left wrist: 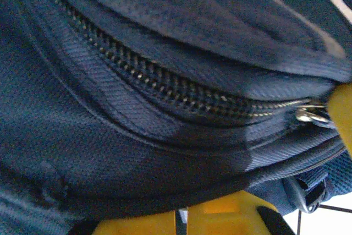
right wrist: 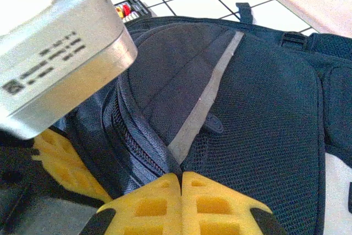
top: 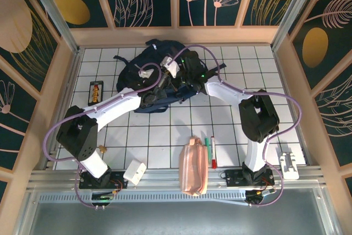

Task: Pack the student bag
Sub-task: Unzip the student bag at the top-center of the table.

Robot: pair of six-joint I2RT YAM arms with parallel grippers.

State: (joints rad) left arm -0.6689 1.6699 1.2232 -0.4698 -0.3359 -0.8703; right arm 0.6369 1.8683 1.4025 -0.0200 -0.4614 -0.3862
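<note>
Both at student bag (top: 135,65): left gripper (left wrist: 181,219) closed | right gripper (right wrist: 181,191) closed | bag at table (top: 165,136) far edge | pouch (top: 193,170) at near edge

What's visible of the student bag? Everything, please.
The student bag is a large navy woven-fabric backpack lying at the far middle of the table, with a dark strap trailing beyond it. A pale grey stripe crosses its front panel. A metal-toothed zipper looks open where seen, its pull at one end. The left pincer and right pincer are shut, pressed against its fabric.
</note>
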